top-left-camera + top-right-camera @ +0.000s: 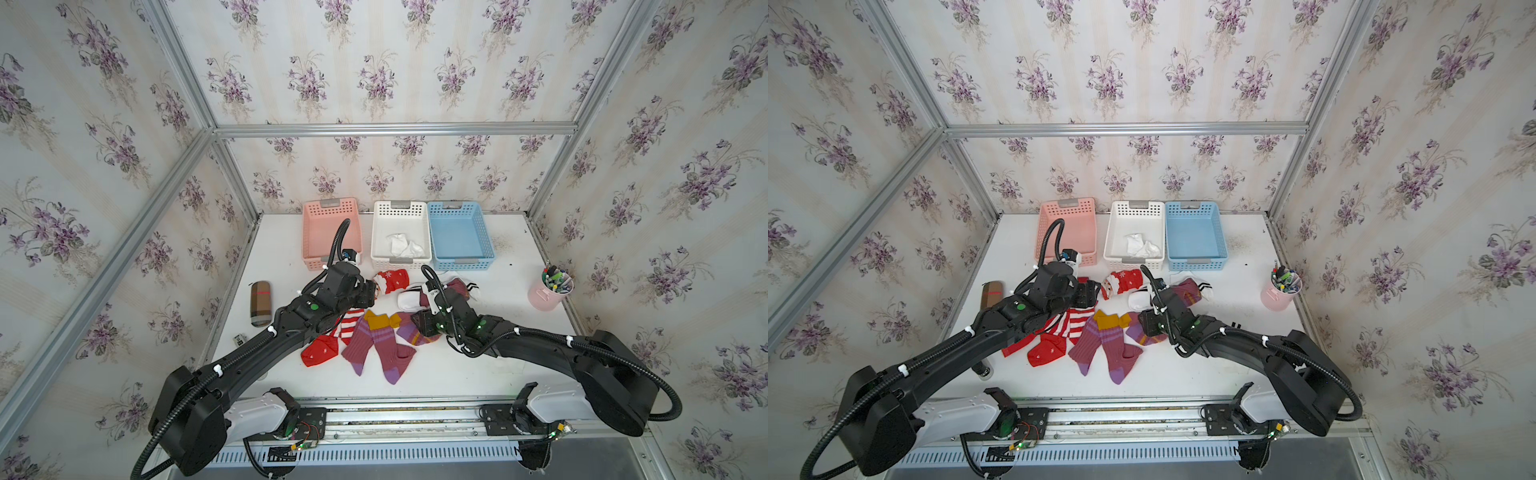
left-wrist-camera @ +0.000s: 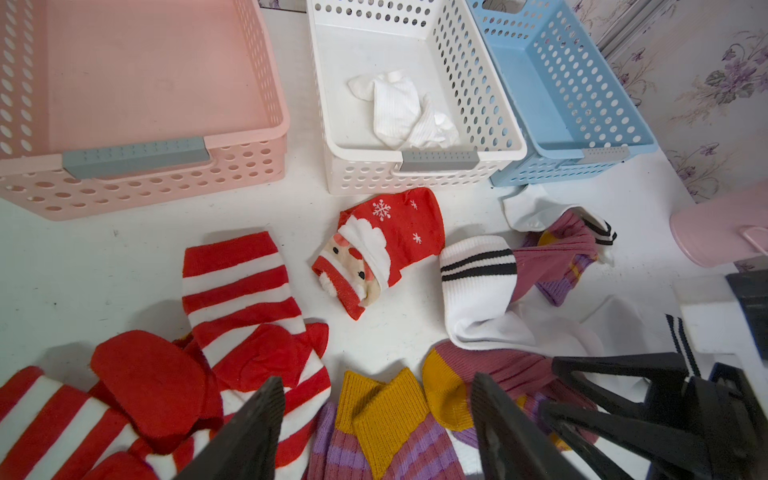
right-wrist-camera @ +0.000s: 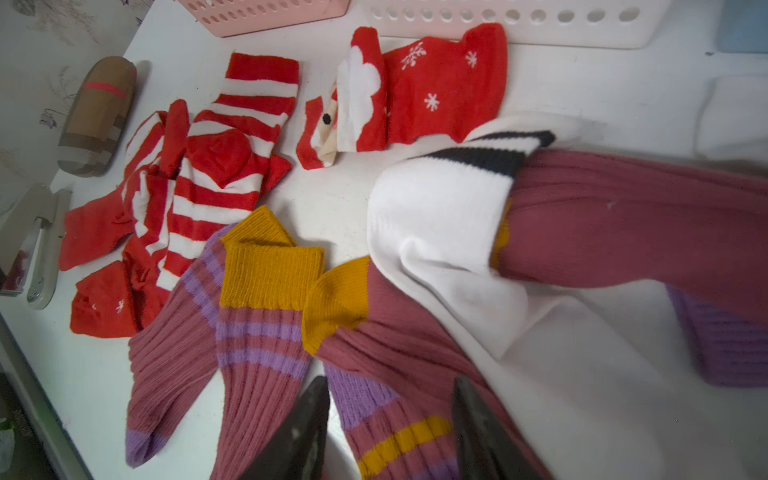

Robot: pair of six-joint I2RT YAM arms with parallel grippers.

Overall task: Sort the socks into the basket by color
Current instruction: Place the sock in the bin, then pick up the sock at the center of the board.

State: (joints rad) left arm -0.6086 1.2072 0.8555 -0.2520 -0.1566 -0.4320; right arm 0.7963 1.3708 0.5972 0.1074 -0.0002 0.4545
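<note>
Unlike the right wrist view, the left wrist view shows crumpled white cloth socks [image 2: 405,110] in the white plastic basket with holes [image 2: 374,178]. The long purple-red ribbed sock [image 1: 388,349] points its yellow cuff toward that basket. The left gripper [image 2: 376,399] and right gripper [image 3: 390,386] are both apart and hold nothing.

Three baskets are lined up on the counter [image 1: 505,286] at 12 o'clock: a pink basket [image 1: 330,212], a white basket [image 1: 401,212] and a blue basket [image 1: 455,214]. White socks [image 1: 405,246] are seen inside the white basket. Red socks [image 1: 320,351] and maroon socks [image 1: 384,349] are spread from the centre toward 6 o'clock. A plaid case [image 1: 260,303] is laid at 9 o'clock, and a pink cup [image 1: 546,297] is stood at 3 o'clock.
</note>
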